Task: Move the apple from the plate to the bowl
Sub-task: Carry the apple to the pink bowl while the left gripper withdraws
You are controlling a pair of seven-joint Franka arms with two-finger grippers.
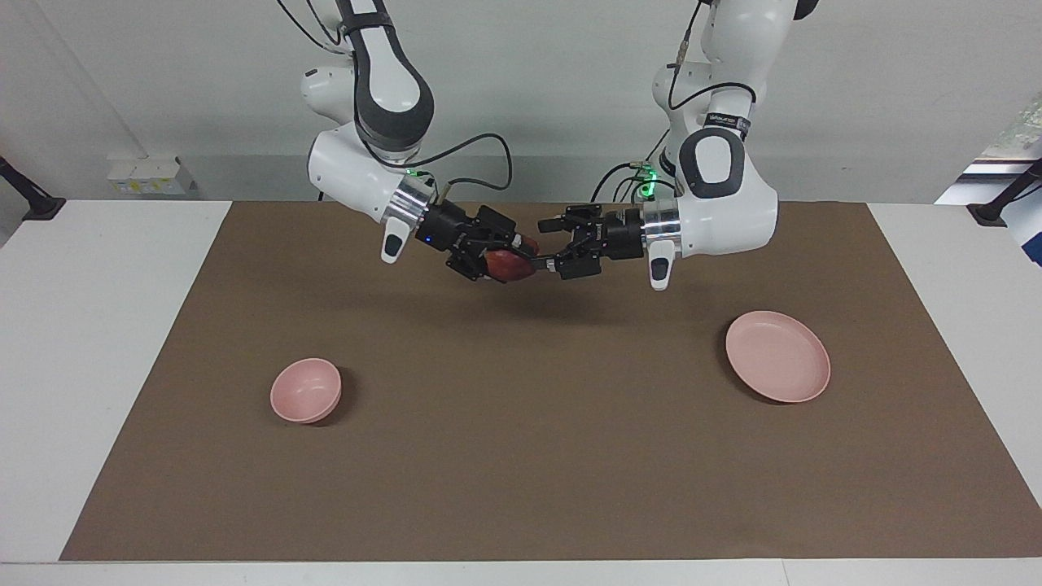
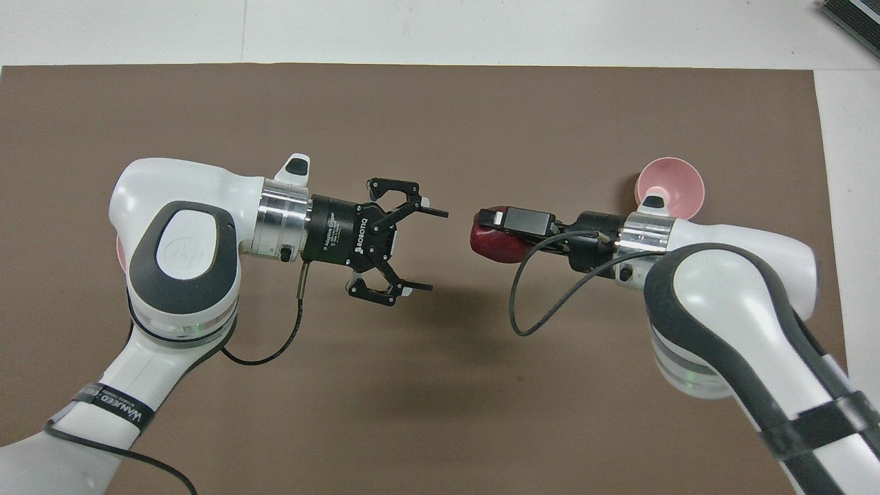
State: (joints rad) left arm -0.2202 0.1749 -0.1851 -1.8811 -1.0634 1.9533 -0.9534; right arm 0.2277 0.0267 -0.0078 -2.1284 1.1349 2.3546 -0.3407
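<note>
I find both arms raised over the middle of the brown mat [image 1: 521, 456], their grippers pointing at each other. The right gripper [image 1: 511, 259] holds the apple [image 1: 506, 265] in the air, its fingers closed on the fruit from above and below; in the overhead view the upper finger lies across the dark red skin. The left gripper [image 2: 430, 251] faces it with its jaws spread wide and nothing between them. In the overhead view a plain gap separates its fingertips from the apple, while in the facing view the lower fingertip appears to reach the fruit's edge, though the two do not touch. The plate [image 1: 779, 356] lies bare on the mat toward the left arm's end of the table, well apart from both grippers. The bowl [image 1: 306, 391] stands upright toward the right arm's end, also well apart from the grippers. In the overhead view the right arm's wrist covers part of the bowl's rim.
</note>
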